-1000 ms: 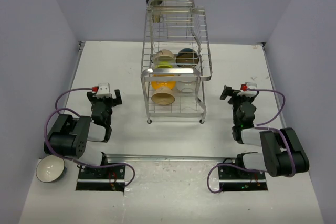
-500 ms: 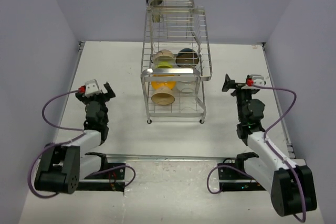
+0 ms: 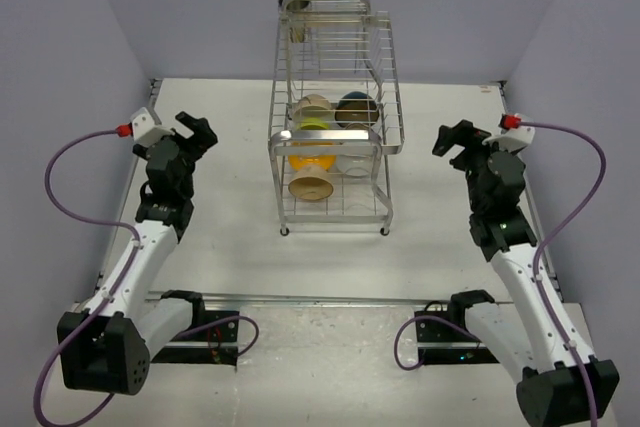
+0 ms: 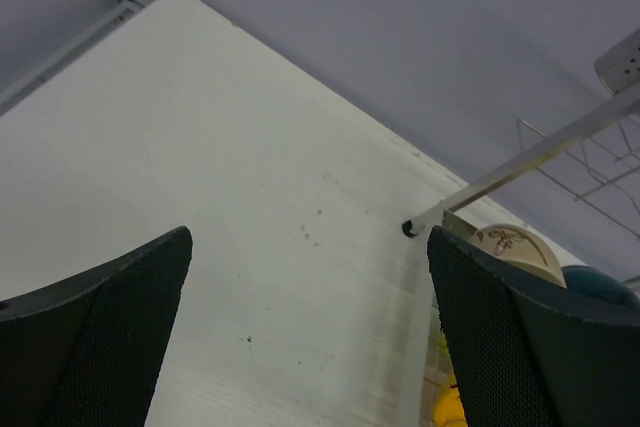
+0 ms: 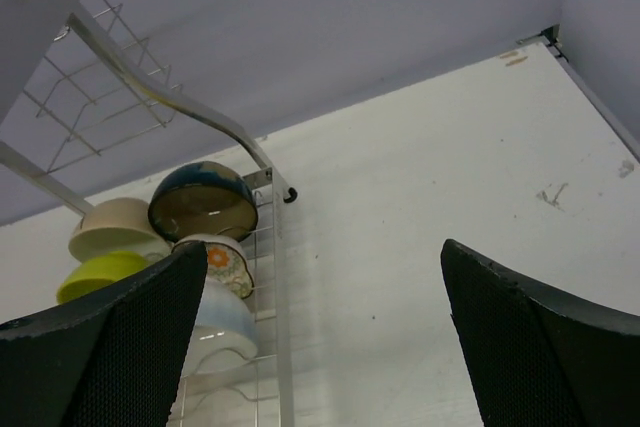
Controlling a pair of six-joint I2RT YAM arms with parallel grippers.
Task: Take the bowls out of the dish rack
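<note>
Between left gripper (image 3: 198, 132) and right gripper (image 3: 450, 140) (both wide, empty), roughly equidistant: dish rack (image 3: 335, 216), bowls (image 3: 311, 187) on its lower tier

Both arms unfolded from their tucked poses by the bases. The left arm (image 3: 140, 247) stretched forward, and the left gripper (image 3: 196, 131) rose higher above the table beside the rack (image 3: 380, 77). The right gripper (image 3: 455, 139) did likewise on the other side. Both cables (image 3: 58, 172) swung outward into wider loops.
</note>
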